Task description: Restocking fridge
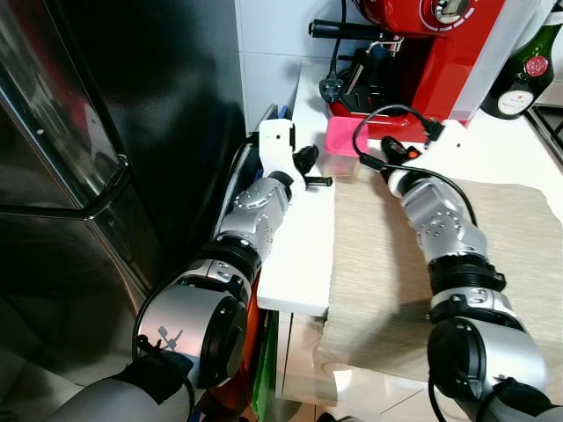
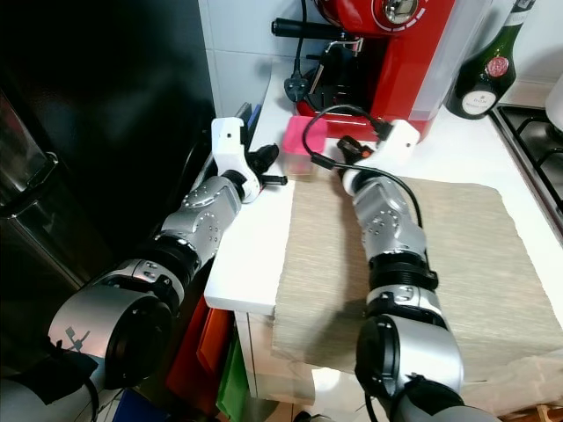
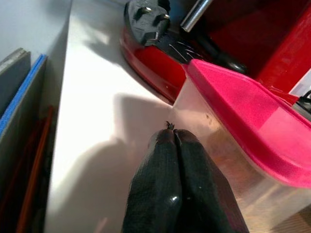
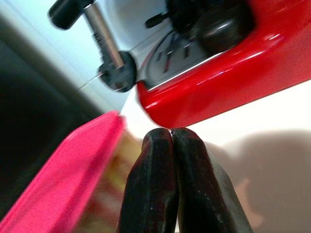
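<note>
- My left pincer (image 3: 174, 141) and right pincer (image 4: 171, 141), both pressed together and empty, flank the pink-lidded container (image 1: 341, 141) on the counter (image 1: 303, 246).
- Container between them, left slightly nearer.

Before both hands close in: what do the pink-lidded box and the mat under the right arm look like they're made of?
The box looks like clear plastic: its contents show dimly through the wall. Its pink lid seems opaque, smooth plastic with a soft sheen. The mat looks like woven beige fabric or vinyl, with fine streaks and a matte surface; which one is unclear.
</note>
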Controlling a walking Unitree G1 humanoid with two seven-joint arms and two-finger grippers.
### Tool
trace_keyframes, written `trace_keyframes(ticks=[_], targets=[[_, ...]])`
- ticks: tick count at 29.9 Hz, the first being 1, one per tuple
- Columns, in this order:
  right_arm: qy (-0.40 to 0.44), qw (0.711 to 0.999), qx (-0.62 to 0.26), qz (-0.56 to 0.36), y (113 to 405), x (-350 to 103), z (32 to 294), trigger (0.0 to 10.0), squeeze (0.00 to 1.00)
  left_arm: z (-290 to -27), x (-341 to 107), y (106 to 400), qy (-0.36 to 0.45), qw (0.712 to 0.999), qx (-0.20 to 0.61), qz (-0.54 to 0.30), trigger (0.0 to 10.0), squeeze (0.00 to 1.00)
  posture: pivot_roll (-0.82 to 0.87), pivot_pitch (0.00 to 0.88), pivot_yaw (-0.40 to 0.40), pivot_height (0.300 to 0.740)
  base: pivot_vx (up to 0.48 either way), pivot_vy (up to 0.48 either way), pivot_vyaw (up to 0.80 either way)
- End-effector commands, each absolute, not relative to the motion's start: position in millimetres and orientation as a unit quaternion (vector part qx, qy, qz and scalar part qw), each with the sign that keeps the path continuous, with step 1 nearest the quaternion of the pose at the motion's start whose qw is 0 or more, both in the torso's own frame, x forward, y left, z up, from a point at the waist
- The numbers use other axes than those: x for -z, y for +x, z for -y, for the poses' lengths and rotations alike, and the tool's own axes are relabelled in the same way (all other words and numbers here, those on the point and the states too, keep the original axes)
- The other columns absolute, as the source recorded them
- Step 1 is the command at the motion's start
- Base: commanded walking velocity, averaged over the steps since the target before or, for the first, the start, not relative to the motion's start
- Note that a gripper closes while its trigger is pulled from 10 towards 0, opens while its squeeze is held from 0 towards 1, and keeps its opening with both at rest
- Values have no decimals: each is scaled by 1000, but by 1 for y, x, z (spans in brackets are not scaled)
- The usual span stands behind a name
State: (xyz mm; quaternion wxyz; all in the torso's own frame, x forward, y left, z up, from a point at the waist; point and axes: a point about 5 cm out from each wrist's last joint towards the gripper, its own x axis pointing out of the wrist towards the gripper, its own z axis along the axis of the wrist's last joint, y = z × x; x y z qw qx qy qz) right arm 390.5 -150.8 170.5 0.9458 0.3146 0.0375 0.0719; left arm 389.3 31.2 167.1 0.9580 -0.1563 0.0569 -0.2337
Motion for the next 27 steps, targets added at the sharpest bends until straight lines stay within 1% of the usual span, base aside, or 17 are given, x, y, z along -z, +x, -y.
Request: trace_keyframes(ticks=[1, 6, 10, 15, 21, 27], targets=[[315, 945, -86, -20, 392, -183, 148, 10000, 0, -30, -170, 391, -157, 959, 229, -58, 10000, 0, -22, 4, -32, 740, 0, 0, 0], [318, 944, -90, -24, 392, -180, 144, 10000, 0, -25, -168, 390, -167, 958, 223, -72, 10000, 0, -28, 3, -31, 740, 0, 0, 0], [320, 942, -96, -22, 392, -182, 139, 10000, 0, -15, -173, 388, -167, 953, 243, -64, 10000, 0, -37, 2, -27, 740, 0, 0, 0], [322, 941, -101, -19, 392, -184, 135, 10000, 0, -9, -175, 387, -178, 949, 255, -61, 10000, 0, -41, 3, -25, 740, 0, 0, 0], [323, 940, -110, -10, 392, -188, 130, 10000, 0, -2, -186, 386, -190, 941, 277, -39, 10000, 0, -38, 7, -25, 740, 0, 0, 0], [315, 940, -130, 16, 390, -205, 122, 10000, 0, 3, -197, 387, -186, 937, 295, -17, 10000, 0, -36, 8, -25, 740, 0, 0, 0]])
